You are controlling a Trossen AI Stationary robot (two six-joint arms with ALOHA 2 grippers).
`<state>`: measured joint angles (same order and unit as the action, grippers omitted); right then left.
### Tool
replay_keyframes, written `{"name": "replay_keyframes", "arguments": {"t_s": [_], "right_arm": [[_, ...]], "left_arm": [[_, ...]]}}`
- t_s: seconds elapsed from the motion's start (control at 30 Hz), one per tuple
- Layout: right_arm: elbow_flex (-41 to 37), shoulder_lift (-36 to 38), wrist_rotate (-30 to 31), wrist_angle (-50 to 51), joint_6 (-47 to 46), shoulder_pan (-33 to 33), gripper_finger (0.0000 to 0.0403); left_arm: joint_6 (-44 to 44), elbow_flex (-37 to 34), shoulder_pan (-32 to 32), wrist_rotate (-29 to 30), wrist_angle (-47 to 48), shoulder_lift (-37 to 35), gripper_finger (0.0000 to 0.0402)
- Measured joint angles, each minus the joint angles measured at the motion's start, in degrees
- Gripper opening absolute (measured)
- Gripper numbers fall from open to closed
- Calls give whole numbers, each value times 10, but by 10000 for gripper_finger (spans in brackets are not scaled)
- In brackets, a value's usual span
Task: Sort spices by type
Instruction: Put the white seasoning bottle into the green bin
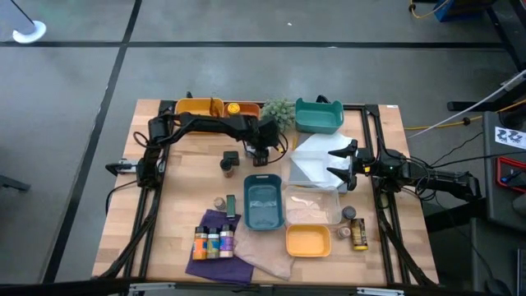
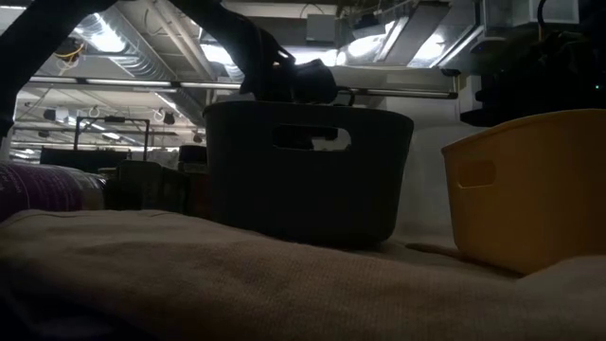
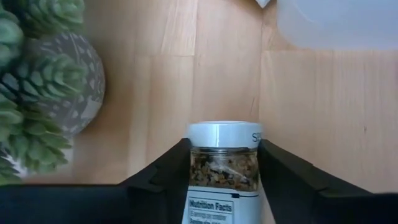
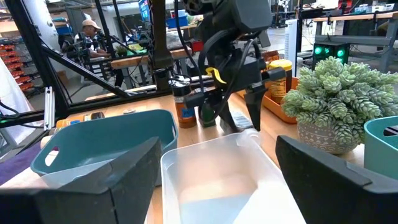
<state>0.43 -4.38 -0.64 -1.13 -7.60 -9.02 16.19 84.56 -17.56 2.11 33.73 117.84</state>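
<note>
The left gripper, beside the green spiky potted plant, holds a white-lidded glass spice jar between its fingers; the right gripper, fingers wide, hovers over the clear plastic tray.

Spice jars: about ten. Trays: seven. Plant: one. Cloths: two.

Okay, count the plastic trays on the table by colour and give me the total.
Orange tray: 1
Teal-green tray: 1
Blue tray: 1
Yellow trays: 2
Clear trays: 2
Total: 7
</note>
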Motion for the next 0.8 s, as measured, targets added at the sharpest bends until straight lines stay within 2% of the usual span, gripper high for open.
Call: {"name": "replay_keyframes", "arguments": {"t_s": [0.23,0.43,0.63,0.8], "right_arm": [[0,0,0,0,0,0,317],[0,0,0,0,0,0,317],[0,0,0,0,0,0,317],[0,0,0,0,0,0,317]], "left_arm": [[-11,-2,0,0,5,2,209],[-38,-2,0,-1,8,3,218],[-38,-2,-1,0,8,3,214],[-34,-1,-1,-1,23,2,178]]}}
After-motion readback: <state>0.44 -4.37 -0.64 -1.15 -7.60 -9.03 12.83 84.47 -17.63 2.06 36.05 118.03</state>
